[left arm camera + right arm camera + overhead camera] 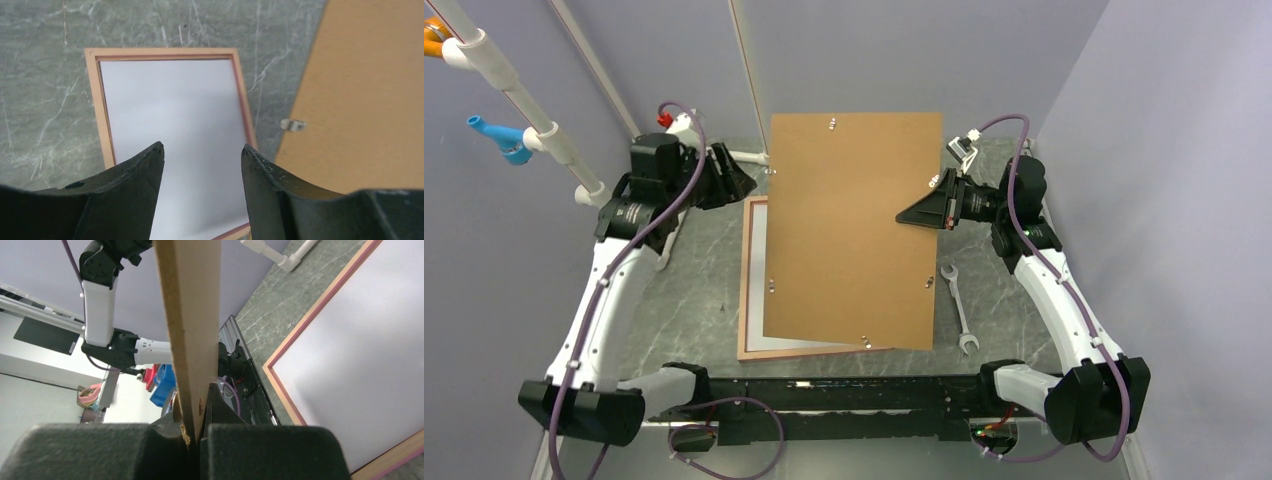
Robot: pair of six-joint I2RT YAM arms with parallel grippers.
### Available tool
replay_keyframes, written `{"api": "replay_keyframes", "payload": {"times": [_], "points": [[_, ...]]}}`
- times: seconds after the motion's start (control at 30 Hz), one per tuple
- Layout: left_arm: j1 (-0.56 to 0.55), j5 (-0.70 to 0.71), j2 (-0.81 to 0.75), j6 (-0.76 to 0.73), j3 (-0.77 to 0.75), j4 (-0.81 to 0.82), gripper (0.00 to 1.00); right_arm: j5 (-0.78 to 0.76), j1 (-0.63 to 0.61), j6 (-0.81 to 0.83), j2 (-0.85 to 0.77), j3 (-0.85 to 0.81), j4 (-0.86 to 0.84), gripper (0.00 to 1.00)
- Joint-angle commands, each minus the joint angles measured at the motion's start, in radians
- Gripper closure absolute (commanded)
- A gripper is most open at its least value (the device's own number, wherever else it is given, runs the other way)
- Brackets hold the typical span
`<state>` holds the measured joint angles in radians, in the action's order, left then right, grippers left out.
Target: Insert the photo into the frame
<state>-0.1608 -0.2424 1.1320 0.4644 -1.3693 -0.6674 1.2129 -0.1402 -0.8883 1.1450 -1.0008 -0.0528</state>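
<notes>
The right tool (924,213) pinches the brown backing board (854,230) by its edge, tilted over the frame (93,105) on the desk (40,75). The photo (175,125) lies inside the frame, white back up. The left tool (202,150) hovers empty, jaws apart. The board should be lowered squarely, and the left tool could steady its free edge.

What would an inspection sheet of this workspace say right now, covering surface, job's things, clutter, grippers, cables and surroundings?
Surface: grey-green marbled table, no spills seen.
Job's things: thin pinkish light-wood picture frame lies flat; a white rectangular sheet, seemingly the photo face down, fills it.
Clutter: silver open-ended wrench lies on the table, right of the frame.
Grippers: left gripper open, empty, above the frame; right gripper shut on the edge of a plain brown backing board, held raised over the frame.
Cables: purple cables along both arms, no snag seen.
Surroundings: lilac-grey walls; white pipe far left.
</notes>
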Motion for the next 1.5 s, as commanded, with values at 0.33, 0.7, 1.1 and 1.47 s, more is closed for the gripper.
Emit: {"api": "replay_keyframes", "payload": {"times": [0.33,0.7,1.1,1.47], "points": [[-0.121,0.147,0.182,-0.083,-0.215,-0.047,0.36,0.017,-0.001,0.034,-0.049,-0.029,0.021,1.00],[-0.207,0.225,0.263,-0.121,-0.312,-0.072,0.34,0.015,-0.016,0.034,-0.044,-0.001,0.008,1.00],[-0.298,0.458,0.258,-0.177,-0.305,-0.140,0.31,-0.019,-0.036,-0.019,-0.012,0.080,-0.092,1.00],[-0.318,0.600,0.203,-0.208,-0.244,-0.227,0.10,-0.091,-0.036,-0.124,0.040,0.106,-0.177,1.00]]}}
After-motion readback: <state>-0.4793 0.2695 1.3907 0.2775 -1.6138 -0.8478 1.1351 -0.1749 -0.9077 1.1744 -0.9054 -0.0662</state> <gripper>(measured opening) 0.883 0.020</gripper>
